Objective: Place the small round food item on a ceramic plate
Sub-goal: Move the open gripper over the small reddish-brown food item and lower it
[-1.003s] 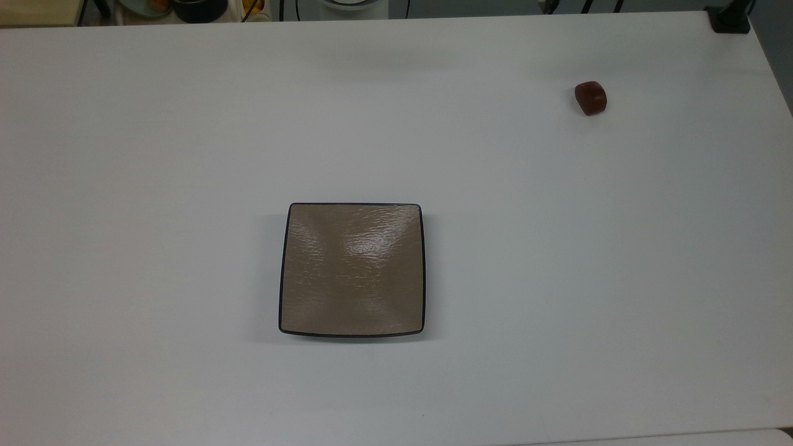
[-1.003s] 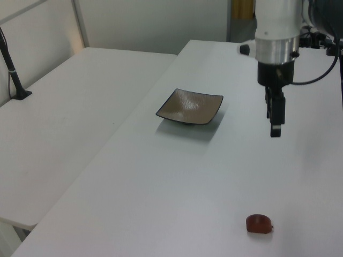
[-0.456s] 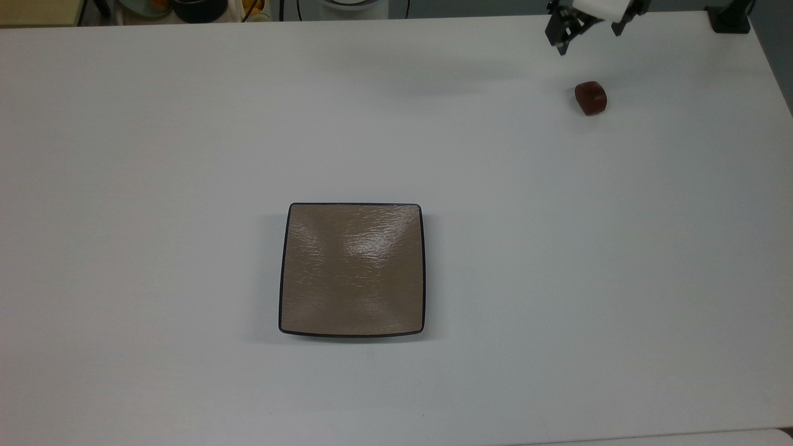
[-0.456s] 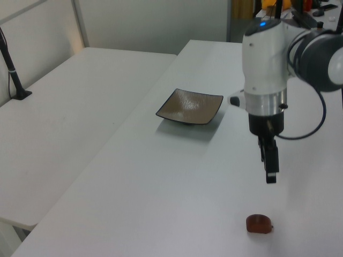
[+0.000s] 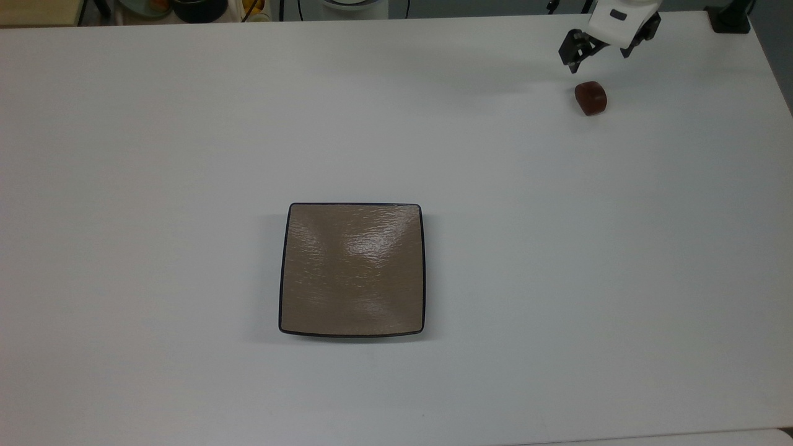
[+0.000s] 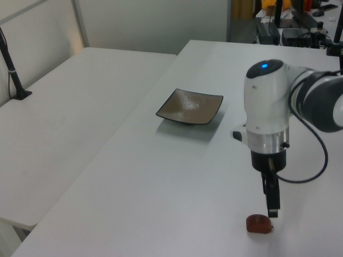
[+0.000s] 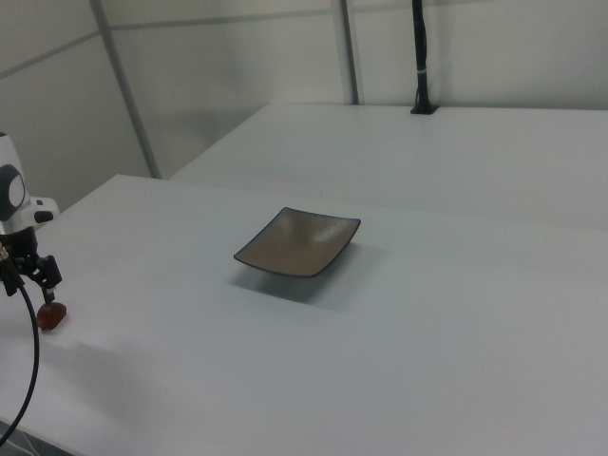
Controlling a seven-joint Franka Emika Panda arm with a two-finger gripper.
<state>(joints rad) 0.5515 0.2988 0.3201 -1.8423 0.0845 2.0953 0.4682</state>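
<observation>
Top view: the food lump [image 5: 590,98] sits at two o'clock from the plate [image 5: 352,270], well apart, with the gripper [image 5: 604,52] hovering near it, jaws spread. Left view: the fingertips [image 6: 274,208] hang just above the lump. Right view agrees. Approach step; next, probably descend and pinch.

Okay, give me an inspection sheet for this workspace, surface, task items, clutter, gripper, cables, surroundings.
Surface: white table, bare apart from the job's things.
Food item: small reddish-brown lump on the table near the top view's upper right corner, far from the plate.
Plate: square tan plate, nothing on it.
Clutter: nothing seen on the table.
Gripper: gripper open, hovering by the lump, holding nothing.
Cables: black cable looping off the arm.
Surroundings: second white table alongside; bowls beyond the far edge.
</observation>
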